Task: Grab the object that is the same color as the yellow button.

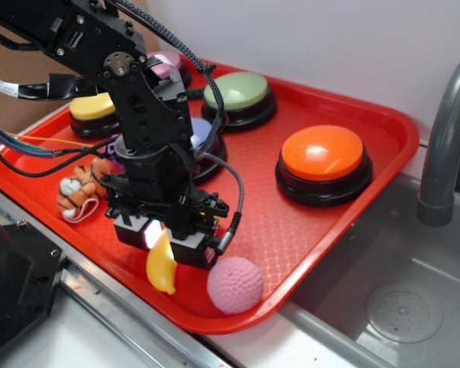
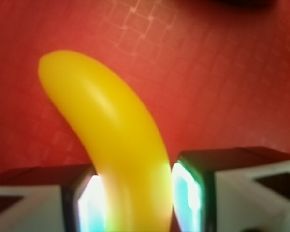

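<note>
No brand, label or readable writing shows on any surface in either view. The smooth, glossy yellow plastic toy banana (image 1: 162, 264) sits near the front edge of the red textured plastic tray (image 1: 383, 130), and the black robot gripper (image 1: 167, 239) is closed on its upper end; in the wrist view the banana (image 2: 118, 145) runs up between the two pads (image 2: 89, 203), which press against it on either side, while its free tip points away over bare red tray. Whether the banana's lower tip touches the tray or hangs just above it cannot be told. Just beside the banana, toward the sink, lies the pink textured ball (image 1: 235, 284), close to it but apart. On the other side of the gripper lies the small orange striped plush tiger (image 1: 80, 195). The round push button with a pale yellow cap on a black base (image 1: 93, 113) stands at the far left of the tray, partly hidden behind the black robot arm (image 1: 134, 100). The pale green-capped button (image 1: 238, 96) and the larger orange-capped button (image 1: 323, 161) stand further back, well apart from the banana. A lilac-capped button (image 1: 202, 136) and a pink-capped one (image 1: 167, 65) are mostly hidden by the arm. A grey curved faucet (image 1: 445, 138) rises over the steel sink (image 1: 383, 307) at the right.
</note>
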Tool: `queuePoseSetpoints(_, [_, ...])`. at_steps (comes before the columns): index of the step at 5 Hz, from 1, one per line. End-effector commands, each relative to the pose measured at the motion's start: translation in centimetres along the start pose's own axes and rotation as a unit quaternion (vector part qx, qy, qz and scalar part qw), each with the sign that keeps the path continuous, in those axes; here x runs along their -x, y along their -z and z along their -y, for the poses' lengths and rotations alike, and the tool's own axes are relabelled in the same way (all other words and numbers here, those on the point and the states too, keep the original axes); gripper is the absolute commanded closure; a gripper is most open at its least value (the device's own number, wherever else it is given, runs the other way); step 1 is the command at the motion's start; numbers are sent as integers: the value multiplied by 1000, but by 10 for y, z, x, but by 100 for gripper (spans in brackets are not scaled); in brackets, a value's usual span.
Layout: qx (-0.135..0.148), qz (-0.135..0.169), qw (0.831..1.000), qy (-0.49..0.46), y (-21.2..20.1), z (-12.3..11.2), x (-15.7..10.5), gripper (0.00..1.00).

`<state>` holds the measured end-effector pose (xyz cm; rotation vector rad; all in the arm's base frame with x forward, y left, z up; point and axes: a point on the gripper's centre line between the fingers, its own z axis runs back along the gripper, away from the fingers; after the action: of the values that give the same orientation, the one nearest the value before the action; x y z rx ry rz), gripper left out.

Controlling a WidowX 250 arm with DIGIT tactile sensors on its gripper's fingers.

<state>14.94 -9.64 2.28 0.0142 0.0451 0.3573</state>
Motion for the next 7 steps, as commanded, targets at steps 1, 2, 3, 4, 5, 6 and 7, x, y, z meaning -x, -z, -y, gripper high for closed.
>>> queuePoseSetpoints(1, [-1, 64, 994, 92, -88, -31, -56, 100])
queuePoseSetpoints(2, [-4, 63, 991, 116, -111, -50, -73, 100])
queuePoseSetpoints(3, [-16, 58, 989, 137, -132, -72, -87, 100])
queuePoseSetpoints(4, [-17, 62, 988, 142, -142, -84, -92, 100])
queuePoseSetpoints(5, [-17, 62, 988, 142, -142, -84, -92, 0])
queuePoseSetpoints(6, [-17, 62, 988, 142, -142, -84, -92, 0])
queuePoseSetpoints(7, [-17, 62, 988, 142, -142, -84, -92, 0])
